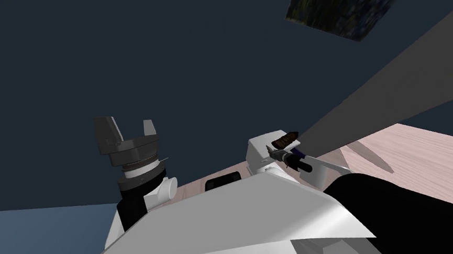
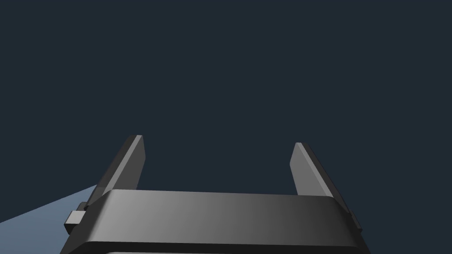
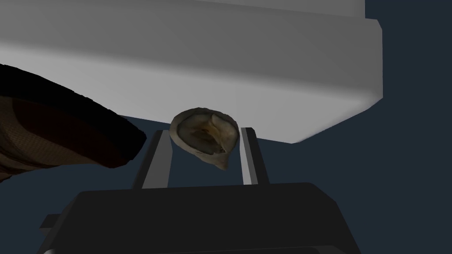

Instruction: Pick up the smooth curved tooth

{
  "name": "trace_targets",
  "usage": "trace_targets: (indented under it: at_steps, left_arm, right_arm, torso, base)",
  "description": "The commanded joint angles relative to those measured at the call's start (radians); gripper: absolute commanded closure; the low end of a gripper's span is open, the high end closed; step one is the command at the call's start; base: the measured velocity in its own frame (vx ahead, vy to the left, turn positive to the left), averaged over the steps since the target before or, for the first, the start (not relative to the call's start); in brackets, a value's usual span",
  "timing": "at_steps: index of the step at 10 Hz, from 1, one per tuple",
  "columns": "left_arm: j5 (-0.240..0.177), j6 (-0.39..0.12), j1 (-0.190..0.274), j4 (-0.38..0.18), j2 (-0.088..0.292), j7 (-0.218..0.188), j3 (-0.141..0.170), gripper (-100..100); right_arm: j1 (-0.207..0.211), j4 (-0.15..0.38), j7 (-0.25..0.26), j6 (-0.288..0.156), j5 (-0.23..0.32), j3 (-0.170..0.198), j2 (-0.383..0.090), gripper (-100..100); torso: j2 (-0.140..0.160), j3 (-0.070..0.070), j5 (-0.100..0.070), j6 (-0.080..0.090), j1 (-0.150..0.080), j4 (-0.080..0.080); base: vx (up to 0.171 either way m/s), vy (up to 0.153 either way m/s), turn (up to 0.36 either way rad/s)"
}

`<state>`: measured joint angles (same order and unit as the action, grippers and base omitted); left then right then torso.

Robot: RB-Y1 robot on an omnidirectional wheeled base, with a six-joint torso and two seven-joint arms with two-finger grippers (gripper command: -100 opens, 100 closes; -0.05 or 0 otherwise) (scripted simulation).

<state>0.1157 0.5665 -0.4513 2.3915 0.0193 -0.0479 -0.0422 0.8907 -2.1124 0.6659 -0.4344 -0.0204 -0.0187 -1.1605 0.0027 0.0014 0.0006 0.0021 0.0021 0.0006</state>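
Tooth (image 3: 205, 141) is clenched in the right jaws, near the tips. It looks clear of the tabletop (image 1: 435, 164), which lies at 4 o'clock of it in head view. Grip seems shallow & the tooth's rounded, so IMO: steady squeeze, slow straight lift, no wrist roll, or it may pivot out. Left jaws, at 9 o'clock of the right, are spread wide & empty.

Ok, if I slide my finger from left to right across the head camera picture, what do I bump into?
First the left jaws, raised and standing wide open → then the tooth, greyish cream, pinched between the right jaws → then the bare part of the pale wooden table.
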Motion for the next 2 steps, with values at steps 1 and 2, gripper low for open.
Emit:
trace_targets:
  at_steps: [1,2]
  left_arm:
    - [0.000,0.000,0.000,0.000,0.000,0.000,0.000,0]
    - [0.000,0.000,0.000,0.000,0.000,0.000,0.000,0]
  right_arm:
    - [0.000,0.000,0.000,0.000,0.000,0.000,0.000,100]
    - [0.001,-0.003,0.000,-0.003,-0.001,-0.001,-0.001,0]
  torso:
    - [0.000,0.000,0.000,0.000,0.000,0.000]
    - [-0.001,-0.001,0.000,0.000,0.000,0.000]
  base:
    - [-0.013,0.002,-0.020]
    - [0.000,0.000,0.000]
